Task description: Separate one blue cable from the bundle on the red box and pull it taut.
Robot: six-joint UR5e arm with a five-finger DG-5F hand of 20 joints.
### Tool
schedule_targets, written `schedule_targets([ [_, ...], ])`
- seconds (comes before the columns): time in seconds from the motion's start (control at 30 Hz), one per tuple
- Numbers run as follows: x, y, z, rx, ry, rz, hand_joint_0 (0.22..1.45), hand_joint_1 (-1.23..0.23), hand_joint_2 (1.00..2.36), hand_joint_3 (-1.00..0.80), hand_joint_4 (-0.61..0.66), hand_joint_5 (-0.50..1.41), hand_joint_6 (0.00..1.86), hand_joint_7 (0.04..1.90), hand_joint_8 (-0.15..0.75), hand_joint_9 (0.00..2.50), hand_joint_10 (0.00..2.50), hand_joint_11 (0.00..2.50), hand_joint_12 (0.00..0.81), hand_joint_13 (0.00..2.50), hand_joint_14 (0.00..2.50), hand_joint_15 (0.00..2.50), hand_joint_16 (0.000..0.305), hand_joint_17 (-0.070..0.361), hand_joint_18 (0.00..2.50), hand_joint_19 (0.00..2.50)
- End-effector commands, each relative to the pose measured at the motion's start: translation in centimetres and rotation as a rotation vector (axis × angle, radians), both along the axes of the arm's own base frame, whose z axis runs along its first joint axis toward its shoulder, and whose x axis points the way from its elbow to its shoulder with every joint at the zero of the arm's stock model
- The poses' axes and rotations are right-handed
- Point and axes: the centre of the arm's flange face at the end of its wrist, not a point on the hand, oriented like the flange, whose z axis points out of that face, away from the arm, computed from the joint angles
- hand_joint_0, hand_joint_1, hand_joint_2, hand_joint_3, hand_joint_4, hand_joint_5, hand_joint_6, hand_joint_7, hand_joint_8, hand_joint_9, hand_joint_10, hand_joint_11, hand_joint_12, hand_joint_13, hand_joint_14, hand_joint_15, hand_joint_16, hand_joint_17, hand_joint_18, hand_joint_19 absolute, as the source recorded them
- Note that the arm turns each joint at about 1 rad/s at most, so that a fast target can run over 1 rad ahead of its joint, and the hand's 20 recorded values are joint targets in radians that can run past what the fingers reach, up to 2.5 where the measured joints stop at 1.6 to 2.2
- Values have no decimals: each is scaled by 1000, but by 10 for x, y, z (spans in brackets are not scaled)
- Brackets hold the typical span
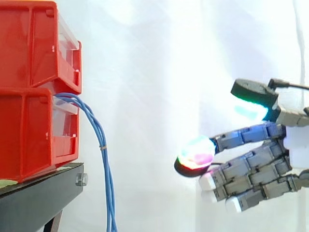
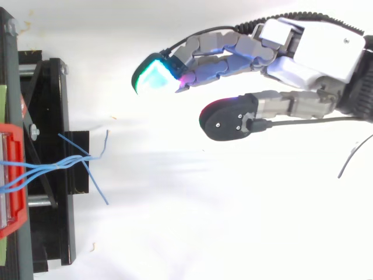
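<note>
My robot hand point(image 1: 256, 166) hangs wide, fingers straight, well apart from thin blue cables point(image 1: 99, 130) drooping from stacked red plastic bins point(image 1: 34, 121); from above, their ends splay.

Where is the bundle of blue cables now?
In the side view the blue cables come out of the lower red bin at the left and hang down past the black stand, apart from the hand.
</note>
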Motion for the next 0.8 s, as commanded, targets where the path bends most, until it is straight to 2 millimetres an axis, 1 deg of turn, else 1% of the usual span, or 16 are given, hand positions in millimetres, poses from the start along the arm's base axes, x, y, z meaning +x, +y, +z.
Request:
schedule_targets([
  [0.0,3,-1,-19,5,14,-1,524,-504,1005,-417,203,-205,502,693,273,512,0,33,414,340,7,197,59,132,277,424],
  [0.03,6,1,-24,17,2,4,525,-504,1006,-418,207,-204,502,692,273,512,2,32,413,341,7,201,59,132,278,427],
  [0.07,7,0,-25,26,-11,3,526,-505,1006,-417,207,-204,502,692,273,515,0,35,413,343,9,198,59,132,279,424],
  [0.13,14,0,-42,44,-38,3,525,-505,1006,-414,206,-203,502,694,272,520,0,44,412,346,8,206,59,132,281,423],
  [0.2,16,1,-52,41,-36,6,526,-505,1006,-416,207,-203,502,693,272,525,0,44,413,348,8,204,59,132,283,416],
  [0.23,17,1,-61,44,-35,6,526,-505,1006,-414,207,-203,502,692,272,530,2,40,413,349,7,200,59,132,283,417],
  [0.3,20,2,-70,44,-47,6,527,-505,1006,-416,207,-203,502,692,273,532,2,46,412,349,7,200,59,132,283,418],
  [0.37,23,4,-69,46,-70,8,528,-506,1006,-416,208,-202,502,692,276,539,1,48,412,350,8,197,58,131,282,416],
  [0.4,27,7,-65,38,-98,5,528,-506,1006,-416,209,-202,502,692,276,539,0,49,413,350,9,192,58,131,283,417],
  [0.77,39,10,-50,-72,-100,-14,531,-503,1006,-414,214,-199,502,694,276,553,0,54,411,358,8,195,58,131,285,415],
])
